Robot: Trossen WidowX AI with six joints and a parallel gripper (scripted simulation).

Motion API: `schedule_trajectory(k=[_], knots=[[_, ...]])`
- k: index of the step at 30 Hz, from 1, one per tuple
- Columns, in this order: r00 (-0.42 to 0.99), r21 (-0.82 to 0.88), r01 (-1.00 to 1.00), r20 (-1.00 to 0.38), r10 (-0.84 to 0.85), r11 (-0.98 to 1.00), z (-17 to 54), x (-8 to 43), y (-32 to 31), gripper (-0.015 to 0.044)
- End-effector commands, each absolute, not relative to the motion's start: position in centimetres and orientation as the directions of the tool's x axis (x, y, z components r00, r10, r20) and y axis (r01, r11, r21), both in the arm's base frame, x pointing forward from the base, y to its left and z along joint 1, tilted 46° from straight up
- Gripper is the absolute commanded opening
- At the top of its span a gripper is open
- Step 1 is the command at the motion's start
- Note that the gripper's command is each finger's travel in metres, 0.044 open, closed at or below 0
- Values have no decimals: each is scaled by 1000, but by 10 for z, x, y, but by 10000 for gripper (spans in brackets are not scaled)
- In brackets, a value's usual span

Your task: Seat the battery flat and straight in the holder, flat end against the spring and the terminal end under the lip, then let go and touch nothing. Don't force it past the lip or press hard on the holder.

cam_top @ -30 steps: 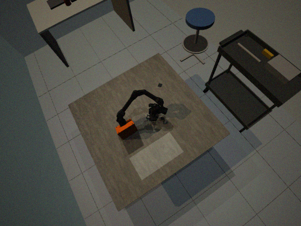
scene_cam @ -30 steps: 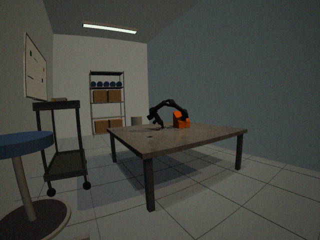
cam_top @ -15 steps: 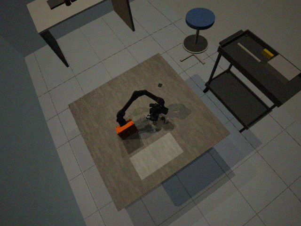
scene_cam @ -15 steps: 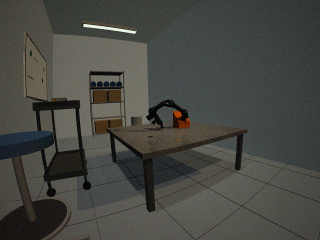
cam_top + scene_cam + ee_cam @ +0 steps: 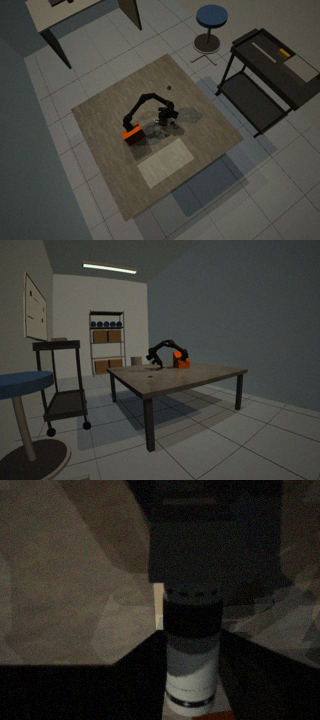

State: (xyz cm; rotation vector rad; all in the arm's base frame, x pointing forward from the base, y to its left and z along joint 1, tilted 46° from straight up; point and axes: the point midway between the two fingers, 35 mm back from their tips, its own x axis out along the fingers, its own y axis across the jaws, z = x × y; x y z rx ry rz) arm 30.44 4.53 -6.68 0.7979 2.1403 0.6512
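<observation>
My gripper [image 5: 163, 125] [image 5: 161, 366] [image 5: 189, 638] is low over the table and shut on the battery. The battery [image 5: 192, 662] stands lengthwise in the wrist view, between the two dark fingers, with its white part toward the bottom of the view and its black band toward the top. A large dark shape covers the area beyond its upper end, and I cannot tell what it is. A thin pale strip shows beside the battery's upper left. The holder, its spring and its lip cannot be made out. In the top view, small pale parts show around the fingertips, too small to tell apart.
The orange base [image 5: 133, 134] [image 5: 181, 363] of the arm stands on the wooden table [image 5: 103, 124] [image 5: 206, 374]. A pale rectangle [image 5: 165, 163] lies on the table. A small dark square [image 5: 169, 87] [image 5: 149, 376] lies apart. A cart and a blue stool stand beyond the table.
</observation>
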Motion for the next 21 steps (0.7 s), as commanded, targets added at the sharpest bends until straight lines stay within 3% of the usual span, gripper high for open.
schedule_trajectory(k=[1, 21], knots=[[-509, 656, 328, -483, 712, 680, -70, 305, 46, 82], [-443, 646, 325, -541, 715, 691, -73, 303, 48, 82]])
